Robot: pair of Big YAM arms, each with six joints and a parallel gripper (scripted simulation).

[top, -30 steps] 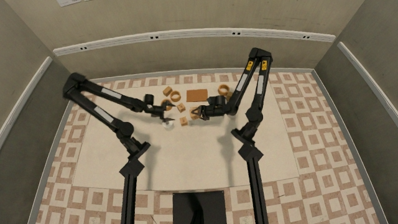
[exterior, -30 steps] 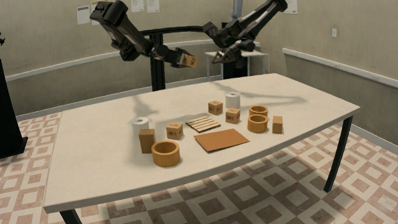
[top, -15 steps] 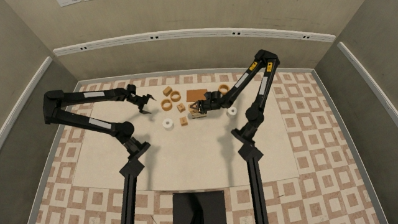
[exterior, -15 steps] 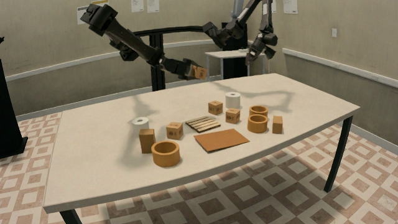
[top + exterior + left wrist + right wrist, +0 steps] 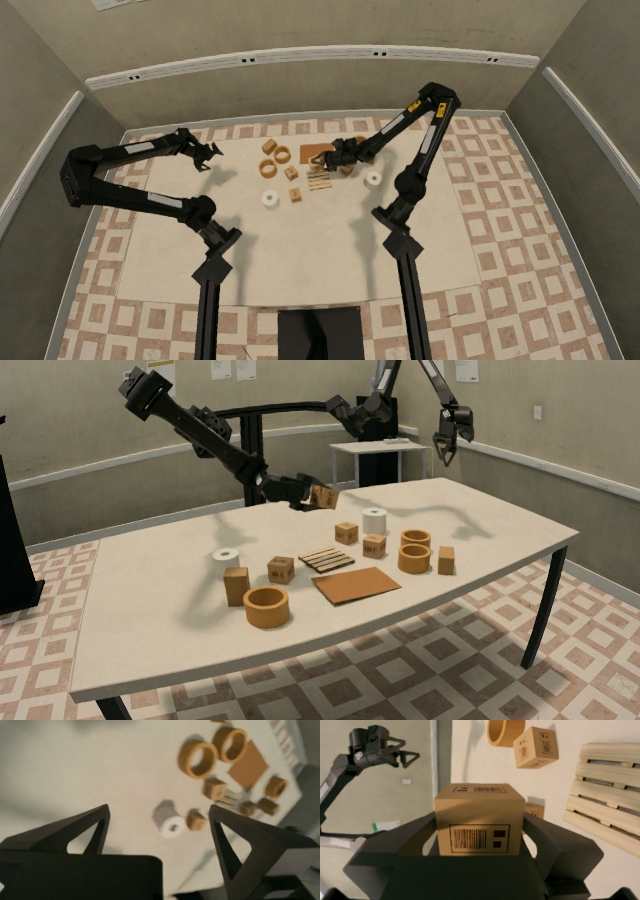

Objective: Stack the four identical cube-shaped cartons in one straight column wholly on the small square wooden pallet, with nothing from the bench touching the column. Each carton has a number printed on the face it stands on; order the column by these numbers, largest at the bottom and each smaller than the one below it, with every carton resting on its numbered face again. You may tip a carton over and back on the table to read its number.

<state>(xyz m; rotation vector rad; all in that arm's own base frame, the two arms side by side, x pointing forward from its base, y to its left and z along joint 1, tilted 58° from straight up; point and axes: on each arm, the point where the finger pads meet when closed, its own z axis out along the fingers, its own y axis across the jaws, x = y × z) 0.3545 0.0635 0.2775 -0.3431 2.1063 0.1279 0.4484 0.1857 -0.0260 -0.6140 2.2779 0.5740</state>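
My right gripper is shut on a carton, held above the table; its numbered face is not visible. My left gripper is open and empty, high at the left of the top view. One carton stands near a white roll. Another carton stands between pallet and rings. A third carton stands beyond the pallet's other side. The slatted pallet bears nothing.
An orange-brown sheet lies beside the pallet. Orange rings stand on both sides. Two plain brown blocks stand near them. White rolls flank the cartons.
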